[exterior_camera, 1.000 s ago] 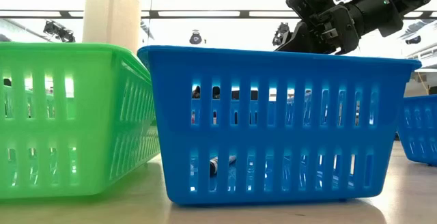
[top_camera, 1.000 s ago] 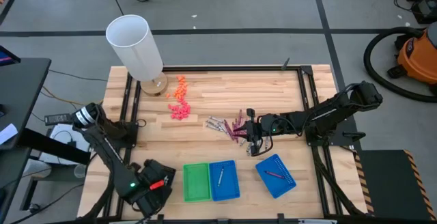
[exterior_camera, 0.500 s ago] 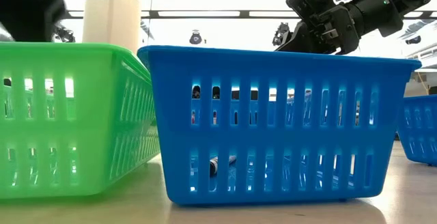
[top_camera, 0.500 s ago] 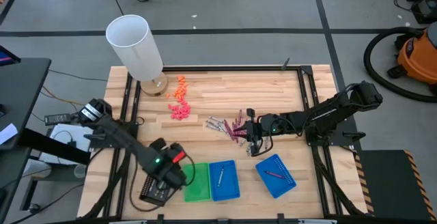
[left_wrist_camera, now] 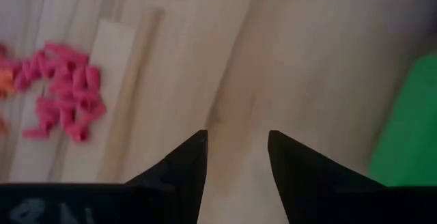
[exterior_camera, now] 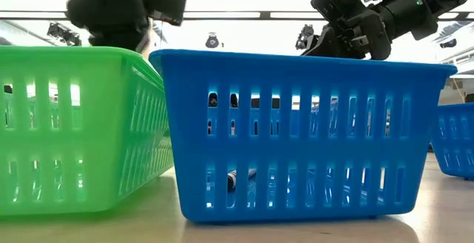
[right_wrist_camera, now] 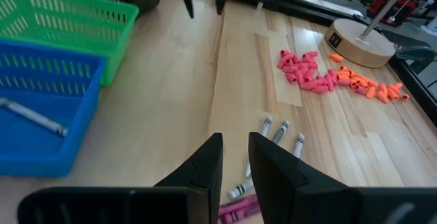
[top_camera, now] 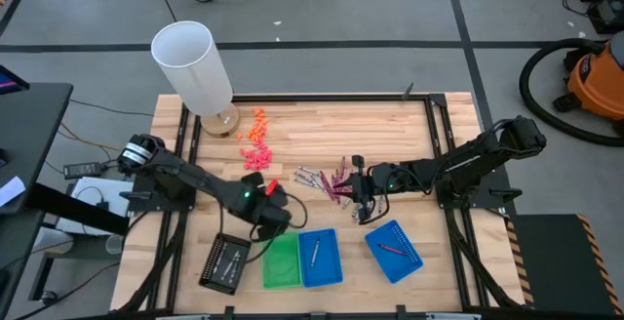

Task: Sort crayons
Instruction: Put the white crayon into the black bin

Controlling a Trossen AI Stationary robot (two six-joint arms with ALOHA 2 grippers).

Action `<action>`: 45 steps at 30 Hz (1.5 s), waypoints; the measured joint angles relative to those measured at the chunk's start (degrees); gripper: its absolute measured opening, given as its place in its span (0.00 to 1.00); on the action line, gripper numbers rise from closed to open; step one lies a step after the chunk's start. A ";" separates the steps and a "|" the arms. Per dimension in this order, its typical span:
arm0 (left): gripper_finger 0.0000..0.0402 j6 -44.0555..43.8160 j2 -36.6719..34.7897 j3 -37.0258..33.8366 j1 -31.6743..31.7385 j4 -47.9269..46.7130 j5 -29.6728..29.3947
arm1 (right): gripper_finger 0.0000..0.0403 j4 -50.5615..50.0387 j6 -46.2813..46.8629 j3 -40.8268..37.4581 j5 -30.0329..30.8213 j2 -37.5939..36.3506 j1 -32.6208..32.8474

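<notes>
The short silver-grey, magenta-pink and dark red-brown wax crayons [top_camera: 325,180] lie in a loose heap near the middle of the pale wooden counter [top_camera: 322,125], with a few grey ones [right_wrist_camera: 280,132] fanned out at the heap's edge. That central spot puts them within reach of both arms.

Along the counter's near edge stand four slotted plastic trays: a black one, a green one [top_camera: 281,260], a blue one [top_camera: 320,258] touching it, and a second blue one [top_camera: 394,251] set apart and turned at an angle toward the right side. One tray per colour seems to be the plan. The blue tray beside the green one already holds a single grey crayon [top_camera: 315,253], and the angled tray holds a dark reddish one [top_camera: 391,249]; the green tray looks empty.

The right tool [top_camera: 358,195] hangs low at the right edge of the heap, its fingers [right_wrist_camera: 206,160] slightly parted with nothing between them, apparently lined up for a pick.

The left tool [top_camera: 276,203] sits over bare wood between the heap and the green tray, its fingers [left_wrist_camera: 187,163] spread and empty.

Toward the far left corner, a scatter of chunky orange and pink bits [top_camera: 255,142] lies beside a white cylindrical lamp on a round wooden base [top_camera: 195,66], well away from the trays and likely no part of the sorting. The black tray, with grey crayons in it, rests at the near left edge.
</notes>
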 joint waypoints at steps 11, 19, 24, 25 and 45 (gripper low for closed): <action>0.41 21.66 0.02 -5.94 11.91 18.95 2.67 | 0.20 -5.90 -2.02 0.01 8.96 0.00 -1.08; 0.41 30.57 0.02 -10.13 18.78 30.86 9.39 | 0.20 -7.66 -2.00 0.01 8.94 0.00 -2.99; 0.41 33.96 0.02 -11.14 21.28 34.63 11.81 | 0.20 -7.79 -1.28 0.01 7.02 0.00 -3.43; 0.41 34.61 0.02 -11.21 21.73 35.25 12.34 | 0.20 -7.79 -1.20 0.01 6.85 0.00 -3.43; 0.41 45.53 6.55 -11.23 24.05 43.12 15.44 | 0.20 -8.71 0.18 -1.56 7.68 0.00 -3.47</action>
